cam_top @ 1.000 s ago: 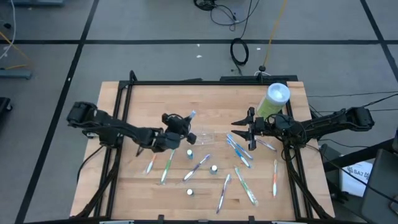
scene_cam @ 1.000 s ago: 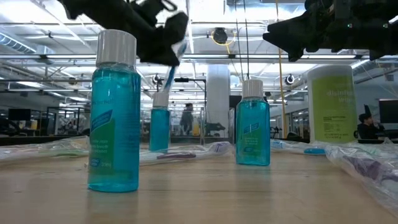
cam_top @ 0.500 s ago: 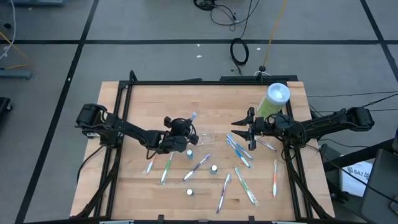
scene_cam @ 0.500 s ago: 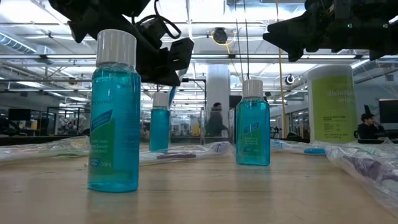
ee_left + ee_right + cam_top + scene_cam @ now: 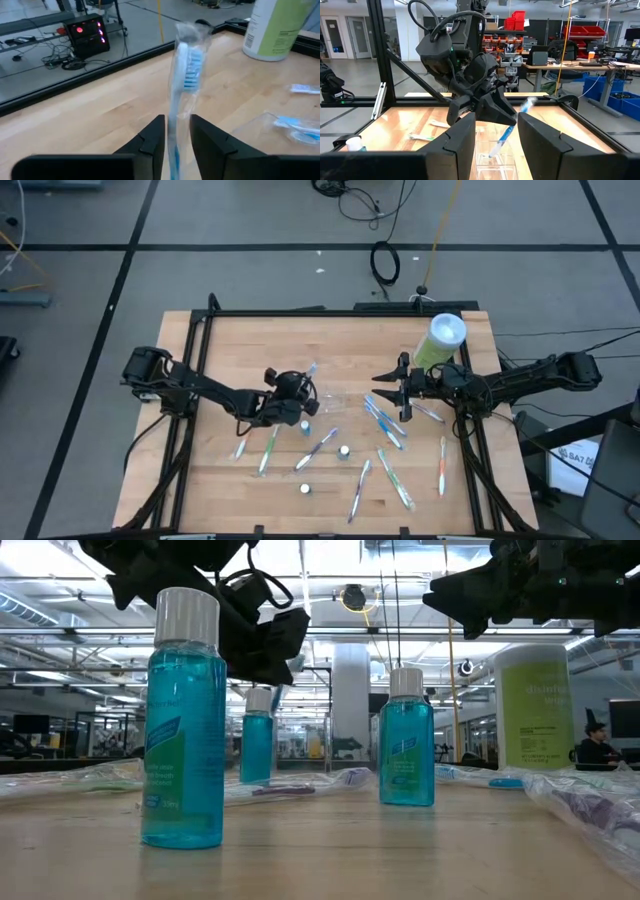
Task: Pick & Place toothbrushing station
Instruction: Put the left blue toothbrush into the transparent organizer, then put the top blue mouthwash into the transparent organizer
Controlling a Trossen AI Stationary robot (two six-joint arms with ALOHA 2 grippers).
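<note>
Wood surface [image 5: 230,340], black-framed, grey floor around. Left end effector [image 5: 175,135] jaws parted around wrapped blue toothbrush [image 5: 182,85], 9 o'clock of centre. Right end effector [image 5: 385,394] open, empty, 3 o'clock.

The wrapped blue toothbrush [image 5: 181,90] between the left gripper [image 5: 176,142]'s fingers is cut off at the left wrist picture's lower edge, so its handle end stays unseen. From above, the left gripper hides little of the clear cup [image 5: 330,396] beside it. The toothbrushes [image 5: 385,424] below the right gripper [image 5: 392,392] are clear enough to tell apart.
</note>
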